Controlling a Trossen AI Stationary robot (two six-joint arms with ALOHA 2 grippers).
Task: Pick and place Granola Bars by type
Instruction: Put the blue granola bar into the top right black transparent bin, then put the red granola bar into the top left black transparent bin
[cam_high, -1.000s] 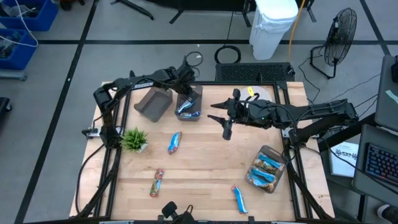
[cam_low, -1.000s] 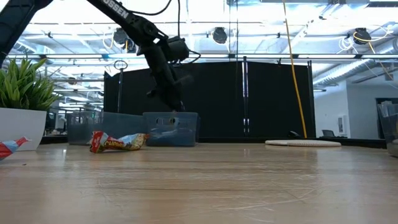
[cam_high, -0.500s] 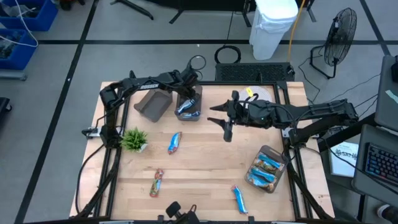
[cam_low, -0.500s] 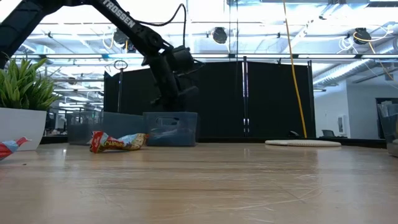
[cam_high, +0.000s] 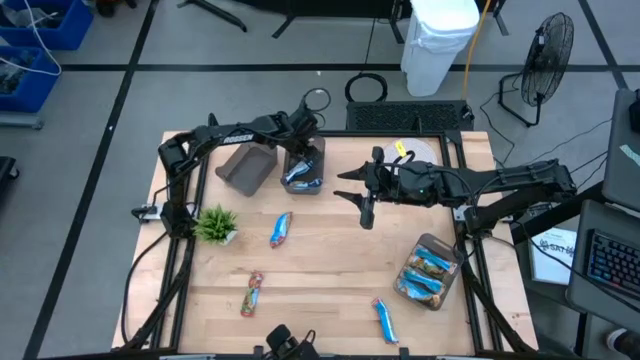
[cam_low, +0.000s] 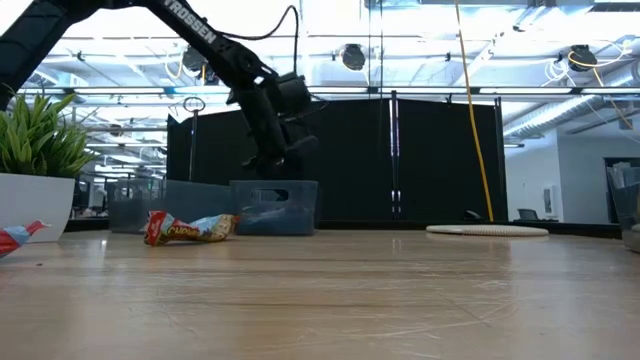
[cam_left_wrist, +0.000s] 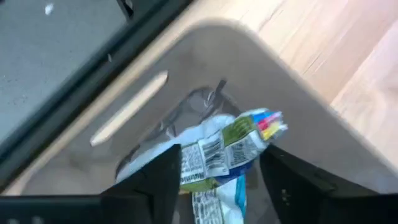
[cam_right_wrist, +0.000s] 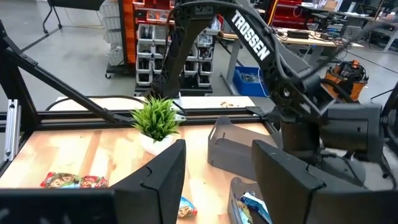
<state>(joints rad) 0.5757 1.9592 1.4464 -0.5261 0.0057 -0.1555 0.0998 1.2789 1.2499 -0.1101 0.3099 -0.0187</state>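
Observation:
Several blue-and-white wrapped granola bars (cam_high: 300, 175) lie in a clear bin (cam_high: 318, 158) near the table's far edge. My left gripper (cam_high: 300, 148) hangs open over that bin; in the left wrist view its fingers (cam_left_wrist: 163, 180) stand either side of the topmost bar (cam_left_wrist: 227, 149) without touching it. Loose bars rest flat on the table: one at mid-table (cam_high: 281, 228), one with red (cam_high: 252, 293), and one at the near edge (cam_high: 384, 320). A second bin (cam_high: 448, 262) at the right holds more bars. My right gripper (cam_high: 358, 202) waits open above mid-table.
A grey-brown bin (cam_high: 247, 167) stands upright left of the clear one. A small green plant (cam_high: 216, 223) stands near the left edge. Bare wood lies between the loose bars. The low view shows the red-ended bar (cam_low: 190, 228) in front of the bins.
My left arm has lowered a little above the clear bin, and its gripper is opening. The bars and my right arm have stayed where they were.

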